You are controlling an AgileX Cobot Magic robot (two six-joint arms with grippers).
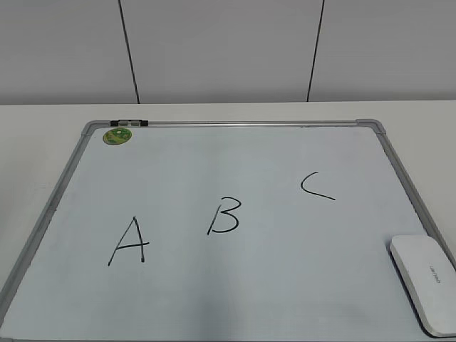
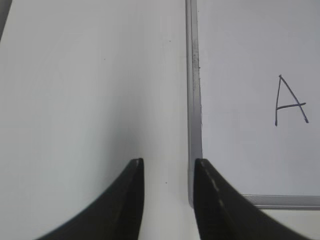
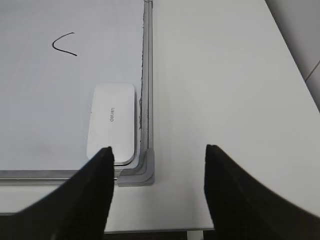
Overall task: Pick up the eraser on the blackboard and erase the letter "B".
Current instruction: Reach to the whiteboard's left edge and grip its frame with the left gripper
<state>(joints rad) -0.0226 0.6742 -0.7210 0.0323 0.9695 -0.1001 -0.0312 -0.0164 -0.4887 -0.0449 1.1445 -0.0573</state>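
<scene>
Smooth rounded white eraser (image 1: 423, 282) lies flat on glossy whiteboard (image 1: 214, 171).

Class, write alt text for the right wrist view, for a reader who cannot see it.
A flat white rounded plastic eraser lies on the white whiteboard with a grey metal frame, in its near corner beside the frame. A hand-drawn black letter C sits further up the board, and the open black right gripper frames the bottom edge above the pale table.

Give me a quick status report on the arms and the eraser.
Both grippers open, empty, off the board. Eraser flat in the whiteboard corner, untouched. Letter B intact. Nothing in the way.
</scene>
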